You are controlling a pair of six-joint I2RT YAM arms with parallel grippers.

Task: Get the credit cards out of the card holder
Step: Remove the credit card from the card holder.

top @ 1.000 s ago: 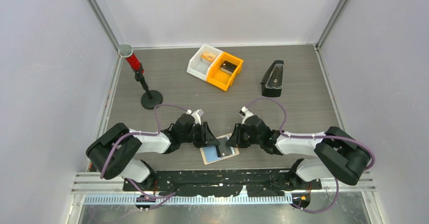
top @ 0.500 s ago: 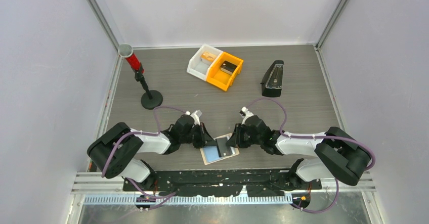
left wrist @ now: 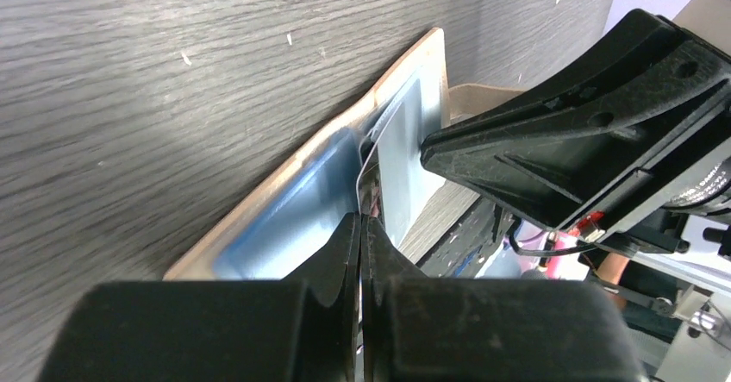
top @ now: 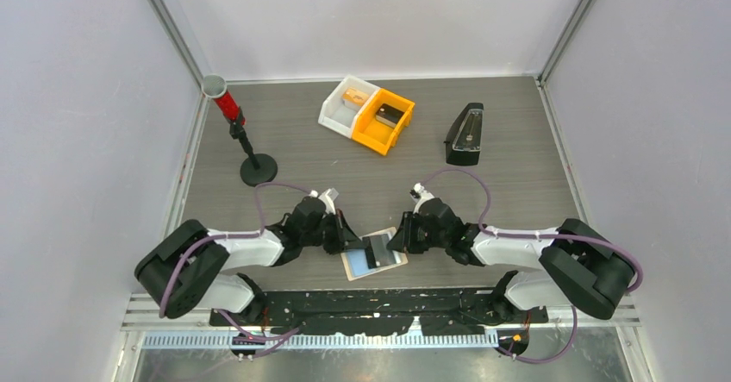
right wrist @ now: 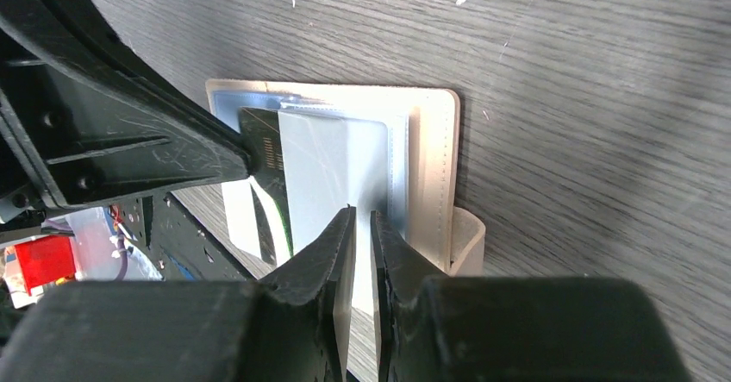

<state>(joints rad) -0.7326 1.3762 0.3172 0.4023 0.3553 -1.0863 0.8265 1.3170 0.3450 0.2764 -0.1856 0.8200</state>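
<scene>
Looking first at the left pincer (left wrist: 360, 222), we see its two fingers pressed fully together. Their tips meet at the edge of the card that sticks out of the card holder (right wrist: 431, 175), but we cannot tell whether a card is caught between them. The right pincer (right wrist: 362, 218) is almost closed, with only a thin slit between its fingers, and its tips stand at the holder's silvery grey pocket (right wrist: 332, 166). Something pale shows inside the slit, yet we cannot tell if it is gripped. The card holder lies flat on the desk (top: 345, 158) near the arm bases, directly between the two pincers, which reach it from opposite sides. We count one holder and one sure card: a dark card sticking out of the silvery grey pocket, toward the left pincer. Under it is a light blue surface (left wrist: 293, 201); we cannot tell if it is a card or lining. Farther back stand one white bin (top: 330, 110) and one orange bin (top: 371, 140), touching each other. There is also one black wedge-shaped case (top: 465, 134) to their right and one red cylinder (top: 226, 106) on a stand at the left.
</scene>
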